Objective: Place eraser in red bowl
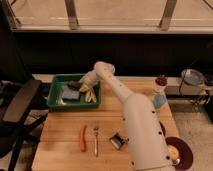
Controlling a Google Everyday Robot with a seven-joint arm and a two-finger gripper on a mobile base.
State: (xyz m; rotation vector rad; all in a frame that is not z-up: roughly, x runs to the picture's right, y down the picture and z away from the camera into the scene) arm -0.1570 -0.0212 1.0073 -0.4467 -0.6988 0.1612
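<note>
Over the table (60, 135), inside the green tray (55, 100), our hand (79, 86) was pinched narrow, apparently on the eraser (74, 84) beside the blue sponge (70, 94). We judged a straight lift best, clearing the tray wall first.

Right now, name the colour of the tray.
The rectangular plastic tray is green, in the camera view; the pincer is inside it.

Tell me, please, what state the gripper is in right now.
Gripper: jaws closed, down in the green plastic tray; whether they hold anything cannot be told.
</note>
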